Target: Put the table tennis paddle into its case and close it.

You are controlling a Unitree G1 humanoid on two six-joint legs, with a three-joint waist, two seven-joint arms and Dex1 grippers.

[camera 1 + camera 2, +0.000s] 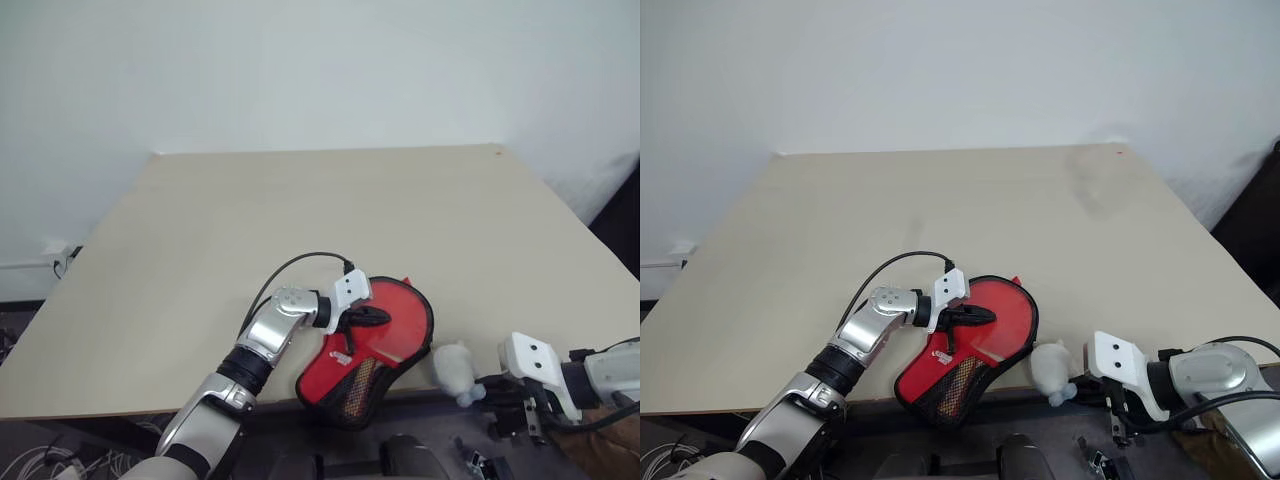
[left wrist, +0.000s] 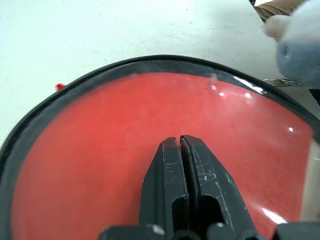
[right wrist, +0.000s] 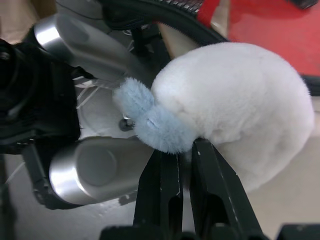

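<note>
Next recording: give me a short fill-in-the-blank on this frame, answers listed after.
1. The left tool rests on the ____ face of the case.
2. The left tool's fingers are ____.
3. The fuzzy toy beside the case is mostly ____.
4. The case lies at the table's ____ edge.

Answers: red; shut; white; near

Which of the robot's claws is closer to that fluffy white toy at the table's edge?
The right. The right claw is shut on the toy's pale blue part, at the table's near edge. The left claw rests shut on the red case beside the toy.
</note>
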